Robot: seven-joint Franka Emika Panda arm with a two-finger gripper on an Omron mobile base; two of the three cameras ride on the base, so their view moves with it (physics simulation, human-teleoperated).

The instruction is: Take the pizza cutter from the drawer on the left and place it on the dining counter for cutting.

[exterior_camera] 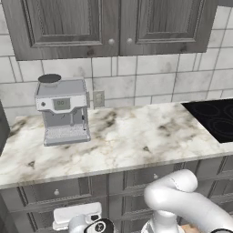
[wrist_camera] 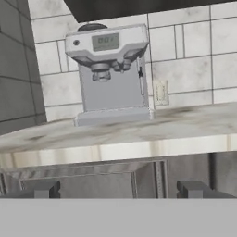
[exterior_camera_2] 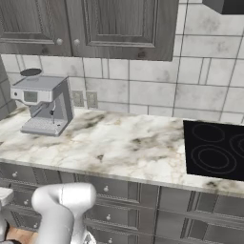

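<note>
drawer (exterior_camera: pixel 45 191) | seemingly shut | long axis along worktop (exterior_camera: pixel 127 141) edge | end effector (wrist_camera: pixel 120 192) spread

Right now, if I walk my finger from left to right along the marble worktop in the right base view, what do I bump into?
Coffee machine → wall sockets just behind the worktop → a bare stretch of marble worktop → black cooktop.

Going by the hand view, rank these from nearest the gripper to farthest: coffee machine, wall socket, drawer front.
From the gripper:
1. Drawer front, directly ahead, under the worktop edge.
2. Coffee machine, above, standing on the worktop.
3. Wall socket, on the tiled wall behind, to the machine's right.
</note>
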